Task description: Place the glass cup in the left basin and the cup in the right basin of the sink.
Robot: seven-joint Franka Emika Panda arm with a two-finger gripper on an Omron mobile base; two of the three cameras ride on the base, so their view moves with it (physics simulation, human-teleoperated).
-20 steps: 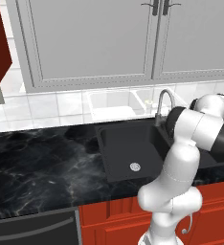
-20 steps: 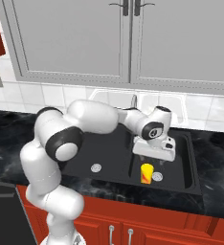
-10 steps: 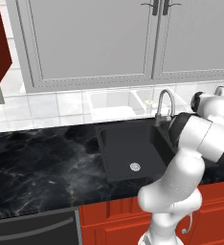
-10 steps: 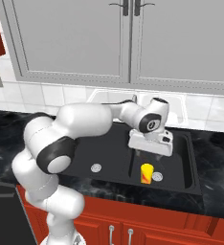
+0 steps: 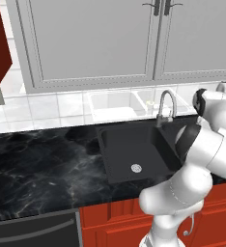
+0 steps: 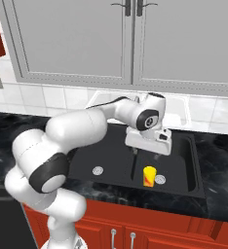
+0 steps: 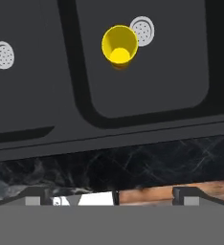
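a: cup [image 6: 149,176] stands upright in the right basin [image 6: 177,155], on its floor just beside the drain [image 6: 160,179]. that half looks done.

b: and the gripper [image 6: 146,146]?

a: above the sink [image 6: 109,160], over the right basin, jaws spread wide with nothing between them. the hand view looks straight down: the cup's open mouth [image 7: 119,45] sits right by the drain [image 7: 142,30], well away from the tips.

b: why hang up there?

a: my guess is it's clear of the cup so nothing gets knocked, and free to go for the next item.

b: glass cup?

a: can't find it. the left basin [image 5: 127,149] holds just its drain [image 5: 136,168], and the counter [image 5: 42,164] to the left looks bare black marble.

b: so the glass half isn't done.

a: judging by that basin, no.
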